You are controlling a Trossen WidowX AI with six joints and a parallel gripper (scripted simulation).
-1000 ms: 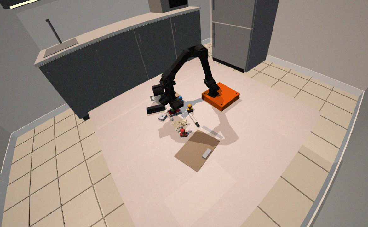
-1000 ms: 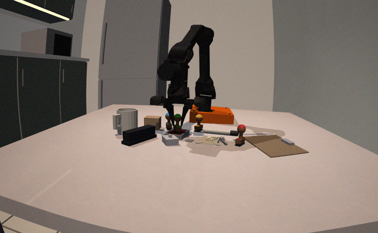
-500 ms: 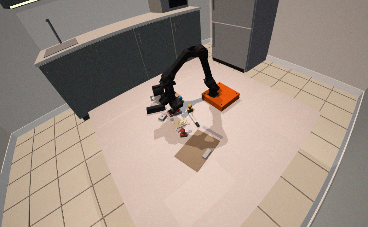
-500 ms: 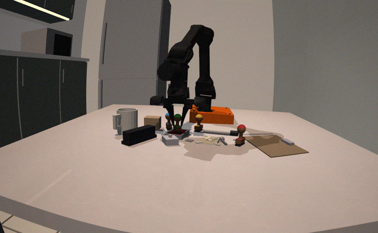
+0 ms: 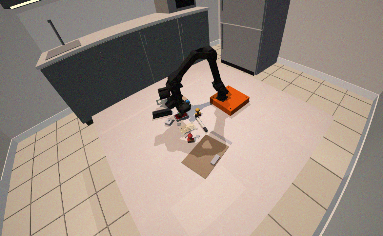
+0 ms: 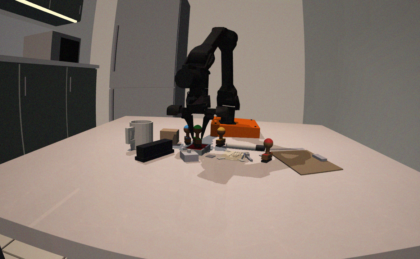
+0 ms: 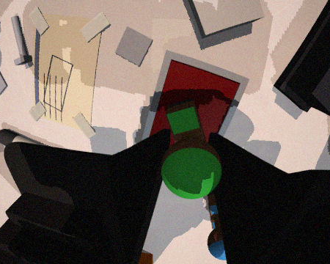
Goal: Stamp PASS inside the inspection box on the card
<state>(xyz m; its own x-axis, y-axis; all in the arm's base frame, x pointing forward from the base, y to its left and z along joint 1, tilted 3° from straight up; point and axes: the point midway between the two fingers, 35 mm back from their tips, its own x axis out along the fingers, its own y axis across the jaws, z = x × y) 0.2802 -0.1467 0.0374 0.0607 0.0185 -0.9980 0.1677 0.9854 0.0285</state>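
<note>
A green-knobbed stamp stands roughly upright over the red ink pad, its base at the pad's surface; exact contact is hidden. My gripper points down and is shut on this stamp, with a finger on each side below the knob. No lettering shows on the stamp. The tan card lies left of the pad in the wrist view, with small pale pieces at its corners. The outlined box on it is crossed by several thin dark lines.
A blue-knobbed stamp stands behind the pad. A yellow-knobbed stamp, a white marker and a red-knobbed stamp stand or lie near the card. A black block, a grey box and a mug are nearby.
</note>
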